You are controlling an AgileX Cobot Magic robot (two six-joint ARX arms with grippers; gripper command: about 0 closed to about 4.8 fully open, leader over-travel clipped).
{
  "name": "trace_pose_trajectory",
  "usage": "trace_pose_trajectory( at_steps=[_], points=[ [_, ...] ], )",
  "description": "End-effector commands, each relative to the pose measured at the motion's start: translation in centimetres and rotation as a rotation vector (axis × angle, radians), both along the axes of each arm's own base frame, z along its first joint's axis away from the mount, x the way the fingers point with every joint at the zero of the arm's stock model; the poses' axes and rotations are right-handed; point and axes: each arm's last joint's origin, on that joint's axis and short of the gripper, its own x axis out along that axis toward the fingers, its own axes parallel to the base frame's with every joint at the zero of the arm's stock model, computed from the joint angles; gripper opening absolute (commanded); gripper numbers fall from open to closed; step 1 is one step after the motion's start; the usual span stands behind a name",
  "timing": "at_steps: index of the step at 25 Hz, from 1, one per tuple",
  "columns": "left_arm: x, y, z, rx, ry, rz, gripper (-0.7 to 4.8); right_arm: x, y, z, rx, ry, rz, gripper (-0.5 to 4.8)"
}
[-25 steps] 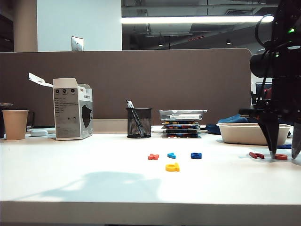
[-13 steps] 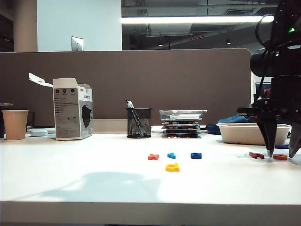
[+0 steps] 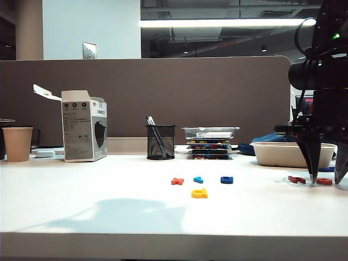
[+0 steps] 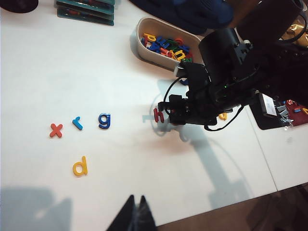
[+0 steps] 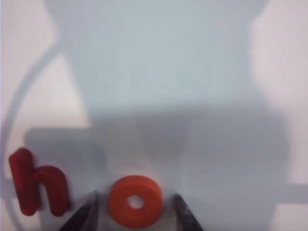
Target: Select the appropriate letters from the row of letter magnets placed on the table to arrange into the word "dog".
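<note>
Exterior view: the right gripper (image 3: 328, 178) hangs low over the table (image 3: 109, 212) at the far right, its two dark fingers pointing down and standing apart. The orange-red o (image 3: 324, 181) lies flat between the tips, and the dark red h (image 3: 297, 179) sits just outside the finger nearer the middle. Well away from this claw, toward the centre, lie the orange x (image 3: 177, 181), the light-blue r (image 3: 198, 179) and the dark blue g (image 3: 227, 179) in a line, with the yellow d (image 3: 199, 193) just in front of them. A white tray (image 3: 288, 153) stands behind the claw.

Left wrist view: the left gripper (image 4: 135, 211) is high above the table, its fingertips drawn together and holding nothing. The yellow d (image 4: 80, 166) is the nearest letter to it; the x (image 4: 56, 130), r (image 4: 77, 123) and g (image 4: 104, 120) lie beyond. The tray (image 4: 159, 53) holds loose letters.

Right wrist view: the open fingers (image 5: 86, 211) of the right gripper (image 5: 134, 211) flank the o (image 5: 134, 201) closely on both sides; whether they touch it I cannot tell. The h (image 5: 36, 187) lies just beyond one finger
</note>
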Motion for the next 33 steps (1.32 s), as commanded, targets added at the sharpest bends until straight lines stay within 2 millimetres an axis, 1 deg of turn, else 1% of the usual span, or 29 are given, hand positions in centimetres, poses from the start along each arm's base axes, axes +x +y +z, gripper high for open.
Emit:
trace_pose_trajectory(
  at_steps=[1, 3, 16, 24, 29, 31, 33],
  points=[
    [0.0, 0.1, 0.3, -0.011, -0.011, 0.002, -0.03, 0.0, 0.0, -0.5, 0.004, 0.017, 0.004, 1.74],
    [0.0, 0.1, 0.3, -0.011, -0.011, 0.002, -0.02, 0.0, 0.0, -0.5, 0.004, 0.014, 0.005, 1.36],
    [0.0, 0.1, 0.3, -0.011, -0.011, 0.003, -0.03, 0.0, 0.0, -0.5, 0.004, 0.015, 0.005, 1.35],
    [0.0, 0.1, 0.3, -0.011, -0.011, 0.002, -0.03, -0.9, 0.0, -0.6, -0.007, 0.103, 0.034, 1.35],
    [0.0, 0.1, 0.3, -0.011, -0.011, 0.003, -0.02, -1.1, 0.2, -0.5, 0.033, 0.119, 0.04, 1.35],
    [0.0, 0.1, 0.3, -0.011, -0.011, 0.002, -0.03, -1.2, 0.9, -0.4, 0.045, 0.123, 0.06, 1.35],
    [0.0, 0.1, 0.3, -0.011, -0.011, 0.002, -0.02, -1.5, 2.4, -0.4, 0.045, 0.125, 0.103, 1.35]
  ],
)
